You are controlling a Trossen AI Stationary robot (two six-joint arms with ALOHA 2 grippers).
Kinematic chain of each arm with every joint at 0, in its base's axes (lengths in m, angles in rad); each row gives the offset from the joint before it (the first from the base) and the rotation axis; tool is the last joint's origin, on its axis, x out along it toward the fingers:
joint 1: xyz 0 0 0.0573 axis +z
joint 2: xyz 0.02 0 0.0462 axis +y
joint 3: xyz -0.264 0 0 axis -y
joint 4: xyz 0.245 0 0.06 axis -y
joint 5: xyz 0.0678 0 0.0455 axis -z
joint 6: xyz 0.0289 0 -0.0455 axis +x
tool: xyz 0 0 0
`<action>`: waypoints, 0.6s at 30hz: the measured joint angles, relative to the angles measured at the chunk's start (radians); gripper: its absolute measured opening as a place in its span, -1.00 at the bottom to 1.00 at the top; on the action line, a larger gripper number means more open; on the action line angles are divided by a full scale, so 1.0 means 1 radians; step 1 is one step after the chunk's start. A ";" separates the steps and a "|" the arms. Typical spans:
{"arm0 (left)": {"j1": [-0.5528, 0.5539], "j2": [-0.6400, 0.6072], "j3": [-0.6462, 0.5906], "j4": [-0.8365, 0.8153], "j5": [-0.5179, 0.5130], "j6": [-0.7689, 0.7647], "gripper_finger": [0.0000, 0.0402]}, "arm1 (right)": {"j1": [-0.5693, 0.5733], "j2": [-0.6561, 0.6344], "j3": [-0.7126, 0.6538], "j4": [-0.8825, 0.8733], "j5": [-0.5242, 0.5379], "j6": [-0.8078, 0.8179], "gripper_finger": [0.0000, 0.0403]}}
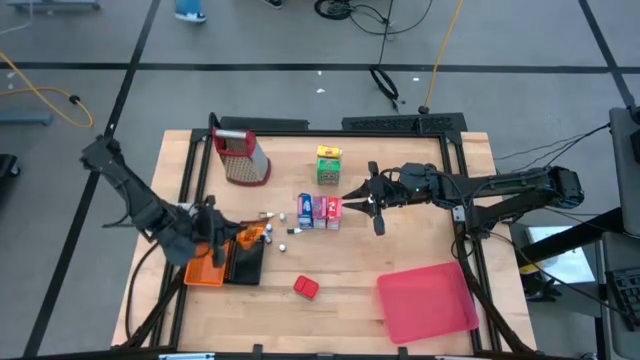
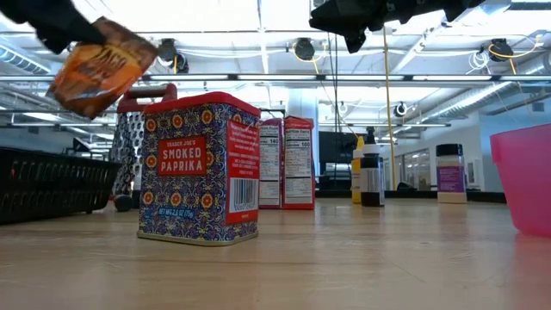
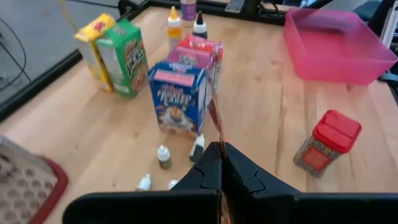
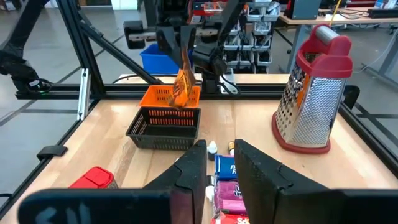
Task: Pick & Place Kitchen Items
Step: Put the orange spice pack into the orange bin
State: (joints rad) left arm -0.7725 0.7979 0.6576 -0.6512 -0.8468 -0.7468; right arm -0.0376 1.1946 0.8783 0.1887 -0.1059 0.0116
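My left gripper (image 1: 222, 238) is shut on an orange packet (image 2: 99, 69), up in the air over the black basket (image 4: 165, 127) and orange basket (image 4: 163, 95) near the table's left edge. In the right wrist view the packet (image 4: 182, 87) hangs above those baskets. My right gripper (image 1: 362, 207) is open and hovers just right of a row of blue, pink and red cartons (image 1: 320, 211); in its wrist view the fingers (image 4: 193, 168) stand above the cartons (image 4: 227, 186), touching nothing. A green and a yellow carton (image 1: 328, 165) stand farther back. Little bottles (image 1: 280, 235) stand on the wood. My left gripper pinches the orange packet between its two fingers by the top edge (image 2: 76, 41), coming mostly from the side. In its wrist view the packet shows edge-on (image 3: 216, 121) between the shut fingers. The packet is lifted clear and hangs tilted below the fingers.
A red-topped metal grater (image 1: 243, 158) stands at the far left. A pink bin (image 1: 428, 300) sits at the near right corner. A red-lidded paprika tin (image 1: 306, 288) stands near the front edge, with bare wood around it. Black frame rails (image 1: 400, 125) edge the table.
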 joint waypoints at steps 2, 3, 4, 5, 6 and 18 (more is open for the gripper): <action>-0.045 0.000 -0.027 -0.002 -0.041 -0.062 -1.00 | 0.000 0.000 0.000 0.000 0.000 0.000 -0.63; -0.067 0.000 -0.041 -0.003 -0.066 -0.090 -1.00 | 0.000 0.000 0.000 0.000 0.000 0.000 -0.63; -0.087 0.000 -0.052 -0.005 -0.084 -0.111 -1.00 | 0.000 0.000 0.000 0.000 0.000 0.000 -0.63; -0.105 0.000 -0.061 -0.006 -0.098 -0.129 -1.00 | 0.000 0.000 0.000 0.000 0.000 0.000 -0.63; -0.120 0.000 -0.068 -0.004 -0.109 -0.145 -1.00 | 0.000 0.000 0.000 0.000 0.000 0.000 -0.63; -0.292 -0.001 -0.088 -0.122 -0.208 -0.382 -1.00 | 0.000 0.000 -0.001 0.001 0.000 0.000 -0.63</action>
State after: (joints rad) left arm -1.0646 0.7965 0.5697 -0.7736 -1.0548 -1.1289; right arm -0.0376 1.1950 0.8770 0.1899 -0.1059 0.0113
